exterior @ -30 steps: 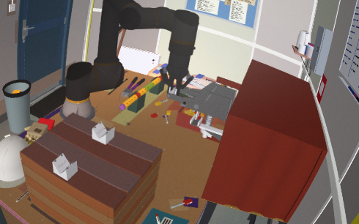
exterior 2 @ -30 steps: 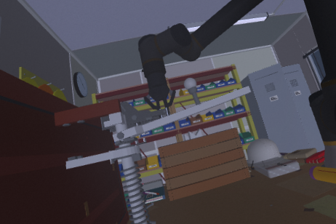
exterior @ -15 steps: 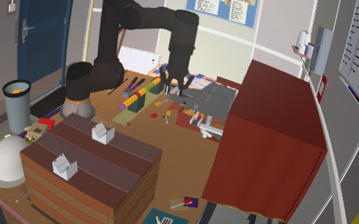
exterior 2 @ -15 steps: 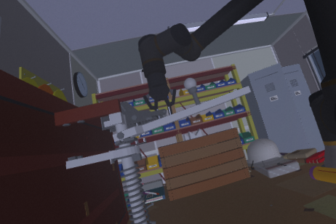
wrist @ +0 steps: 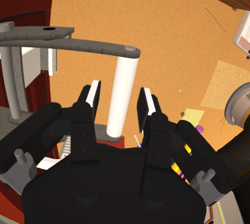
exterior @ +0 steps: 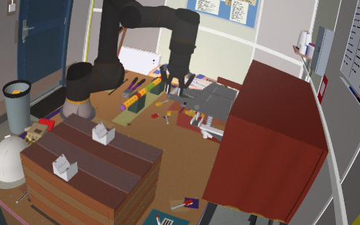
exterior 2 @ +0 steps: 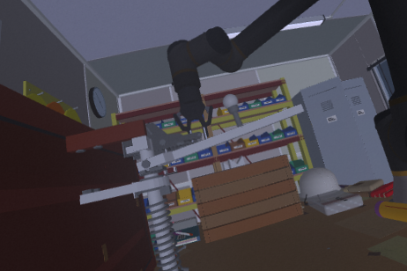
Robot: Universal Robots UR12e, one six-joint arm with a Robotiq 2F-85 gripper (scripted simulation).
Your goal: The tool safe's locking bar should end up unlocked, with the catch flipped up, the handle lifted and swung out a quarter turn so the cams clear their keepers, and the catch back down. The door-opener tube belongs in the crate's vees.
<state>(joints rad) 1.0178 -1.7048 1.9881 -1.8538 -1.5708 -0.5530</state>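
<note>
At the front of the dark red tool safe [exterior: 270, 147] the grey locking-bar handle [exterior: 200, 99] stands swung out from the door, with its white grip bar [wrist: 121, 95] running between grey arms. My gripper [wrist: 119, 101] is open around that white grip bar without holding it. The spring-loaded locking bar [exterior 2: 160, 226] stands upright by the safe's face. The yellow door-opener tube [exterior: 141, 93] lies on green stands on the bench behind. The wooden crate [exterior: 90, 169] carries two empty white vees [exterior: 103, 133] [exterior: 64, 167] on top.
The safe's front edge [wrist: 18, 66] is close on my left. Small tools and cards [exterior: 165, 115] litter the bench between the tube and the safe. A white hard hat [exterior: 7, 160] and a grey bin [exterior: 17, 104] stand left of the crate.
</note>
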